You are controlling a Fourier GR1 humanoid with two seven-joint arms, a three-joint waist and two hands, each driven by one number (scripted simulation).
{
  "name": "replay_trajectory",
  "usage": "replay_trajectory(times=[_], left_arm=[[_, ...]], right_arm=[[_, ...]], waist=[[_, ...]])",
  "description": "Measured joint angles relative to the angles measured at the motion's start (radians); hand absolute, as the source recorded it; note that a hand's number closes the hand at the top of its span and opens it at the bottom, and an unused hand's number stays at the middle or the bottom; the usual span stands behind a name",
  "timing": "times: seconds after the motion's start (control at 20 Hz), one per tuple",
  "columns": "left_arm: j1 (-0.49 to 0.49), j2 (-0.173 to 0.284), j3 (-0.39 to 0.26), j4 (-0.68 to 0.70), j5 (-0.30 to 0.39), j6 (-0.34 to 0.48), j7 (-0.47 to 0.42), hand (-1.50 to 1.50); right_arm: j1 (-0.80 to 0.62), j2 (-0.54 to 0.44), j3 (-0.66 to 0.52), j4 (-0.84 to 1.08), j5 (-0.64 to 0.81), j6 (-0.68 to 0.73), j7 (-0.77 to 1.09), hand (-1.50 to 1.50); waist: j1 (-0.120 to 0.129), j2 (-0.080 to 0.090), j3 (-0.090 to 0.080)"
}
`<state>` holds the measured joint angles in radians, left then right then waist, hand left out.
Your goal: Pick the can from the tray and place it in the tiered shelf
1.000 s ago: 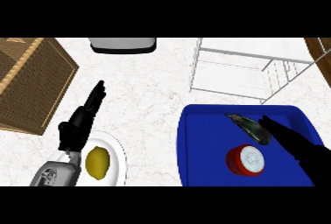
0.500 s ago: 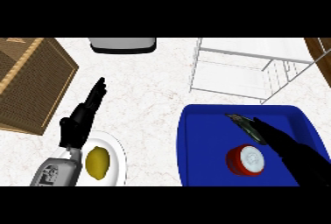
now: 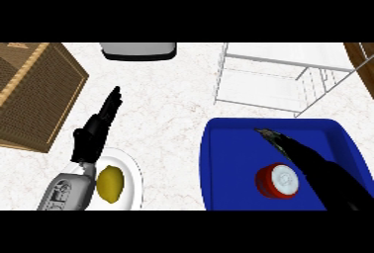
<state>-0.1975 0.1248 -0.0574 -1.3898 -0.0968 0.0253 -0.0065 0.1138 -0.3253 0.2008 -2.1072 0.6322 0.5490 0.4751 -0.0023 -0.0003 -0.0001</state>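
right robot hand point(image 3: 314, 160) edged nearer can point(image 3: 278, 181) | fingers straight, holding nothing | left robot hand point(image 3: 93, 132) unchanged, open

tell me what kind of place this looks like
Most likely a kitchen counter: a white marbled worktop carrying a white wire tiered shelf, a blue plastic tray holding a red-and-white can, and a white round plate with a yellow lemon-like fruit.
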Motion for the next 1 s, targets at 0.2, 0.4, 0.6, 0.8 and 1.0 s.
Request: replay_trajectory(times=[0.2, 0.4, 0.6, 0.8, 1.0], left_arm=[[0.012, -0.010, -0.004, -0.056, -0.006, -0.007, 0.040, 0.00], [-0.003, -0.022, 0.007, -0.033, -0.016, -0.008, 0.037, 0.00], [0.019, -0.027, 0.007, -0.040, -0.028, -0.013, 0.020, 0.00], [0.056, -0.044, -0.014, -0.089, -0.047, -0.010, 0.045, 0.00], [0.030, -0.043, 0.012, -0.050, -0.044, -0.018, 0.023, 0.00]], right_arm=[[0.000, 0.022, 0.012, 0.058, 0.060, -0.029, -0.043, -1.50], [0.002, 0.028, -0.006, 0.101, 0.094, -0.041, -0.090, -1.50], [-0.014, 0.053, 0.002, 0.145, 0.132, -0.052, -0.102, -1.50], [-0.004, 0.061, -0.010, 0.185, 0.155, -0.070, -0.142, -1.50], [-0.015, 0.066, -0.022, 0.227, 0.167, -0.072, -0.181, -1.50]], waist=[[0.001, 0.000, 0.000], [0.000, 0.000, 0.000], [0.002, 0.000, 0.000], [0.002, 0.000, 0.000], [0.001, 0.000, 0.000]])
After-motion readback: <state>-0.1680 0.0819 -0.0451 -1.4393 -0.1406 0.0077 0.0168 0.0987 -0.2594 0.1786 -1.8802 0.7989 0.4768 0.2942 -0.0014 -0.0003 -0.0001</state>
